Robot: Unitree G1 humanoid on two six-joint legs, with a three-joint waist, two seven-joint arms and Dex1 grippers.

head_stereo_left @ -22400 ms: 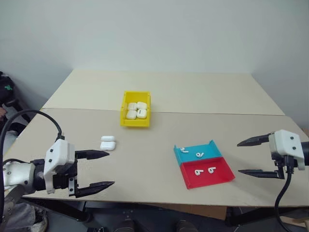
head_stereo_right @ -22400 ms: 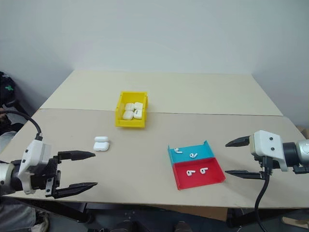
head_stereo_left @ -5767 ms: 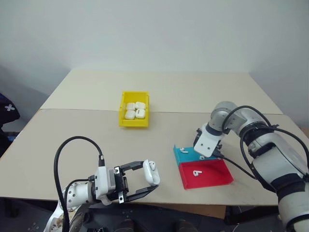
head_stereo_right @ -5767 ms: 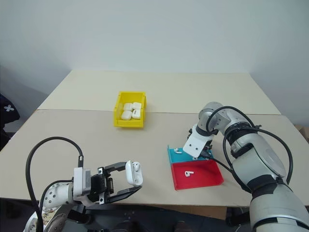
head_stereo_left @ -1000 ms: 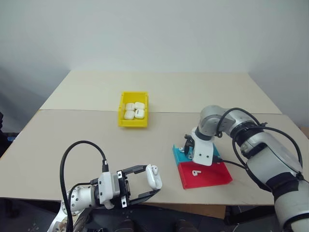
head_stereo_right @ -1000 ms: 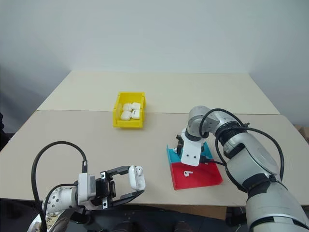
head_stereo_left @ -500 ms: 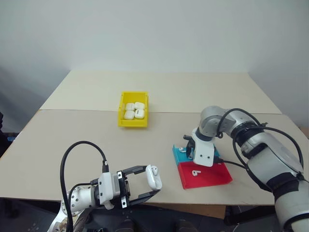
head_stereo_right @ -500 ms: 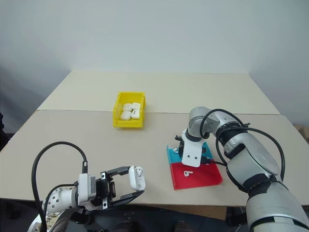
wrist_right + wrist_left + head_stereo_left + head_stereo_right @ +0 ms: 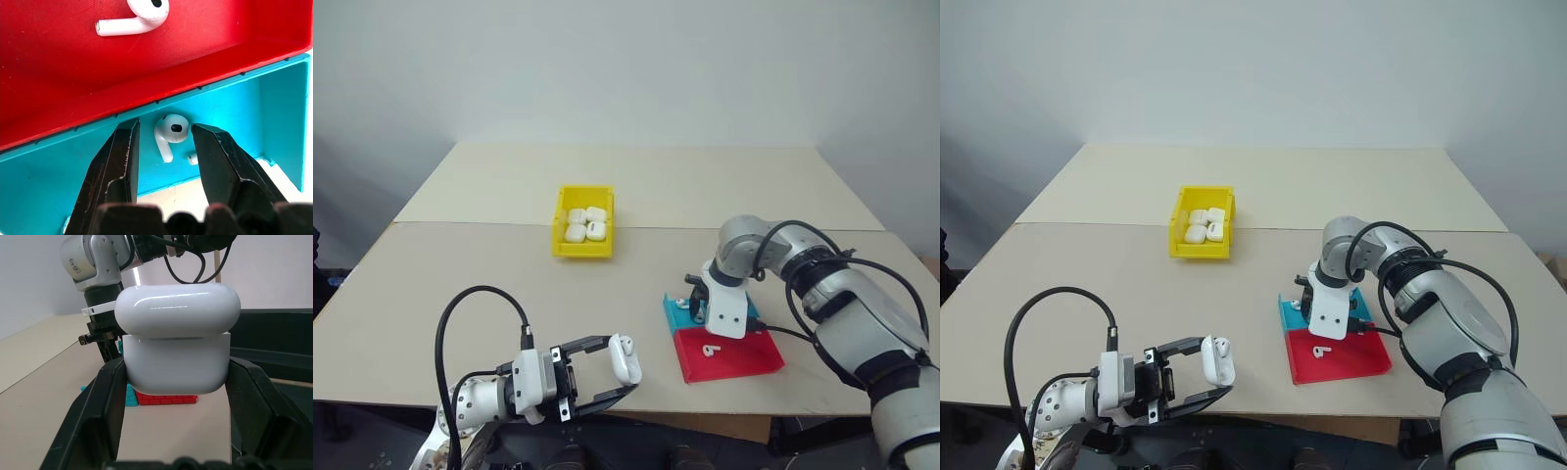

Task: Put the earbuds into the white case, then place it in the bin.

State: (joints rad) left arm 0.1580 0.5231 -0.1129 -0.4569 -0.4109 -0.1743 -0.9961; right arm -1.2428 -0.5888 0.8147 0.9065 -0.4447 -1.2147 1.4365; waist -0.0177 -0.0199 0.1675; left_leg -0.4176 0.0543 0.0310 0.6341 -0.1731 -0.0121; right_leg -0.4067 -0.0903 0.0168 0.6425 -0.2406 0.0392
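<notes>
**Right gripper parked over the teal tray, left one hanging onto the case**

So the left gripper (image 9: 612,370) is clenched around the white case (image 9: 177,343), pinching its lower half from both sides with the lid closed above the fingers. It sits low near the front edge of the table (image 9: 460,284), pointing across toward the other arm.

The right gripper (image 9: 164,147) points straight down into the teal tray (image 9: 58,166), fingers parted with one earbud (image 9: 170,132) lying right between the fingertips, not squeezed yet as far as I can see (gaps show on both sides of it). Another tiny white bit lies just beside one finger, too small to say what it is.

Just past the gripper, in the red tray (image 9: 58,63) butted against the teal one, lies a second earbud (image 9: 137,14).

The bin (image 9: 584,222) sits well away from both grippers, further back on the table, with several white cases already inside.
</notes>
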